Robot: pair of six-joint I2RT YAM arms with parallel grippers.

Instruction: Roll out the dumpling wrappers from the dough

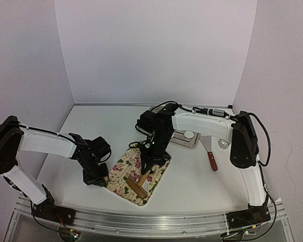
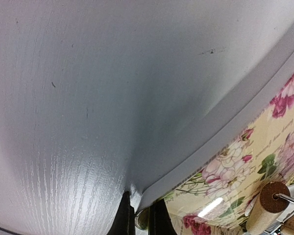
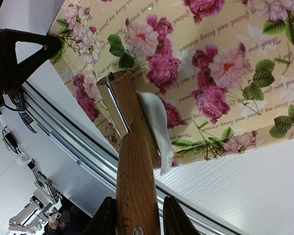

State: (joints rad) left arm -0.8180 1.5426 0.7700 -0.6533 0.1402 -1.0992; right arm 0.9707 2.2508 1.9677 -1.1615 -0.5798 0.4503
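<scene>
Your right gripper (image 3: 137, 223) is clamping the rolling pin (image 3: 134, 171), with the dough (image 3: 157, 122) lying against its roller on the mat (image 3: 225, 29). Your left gripper (image 2: 139, 218) is pinching the mat's corner. You're rolling; next stroke is needing even pressure.

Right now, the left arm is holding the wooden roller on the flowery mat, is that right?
No, the right arm holds the wooden roller on the flowery mat; the right wrist view shows its jaws around the handle.
</scene>
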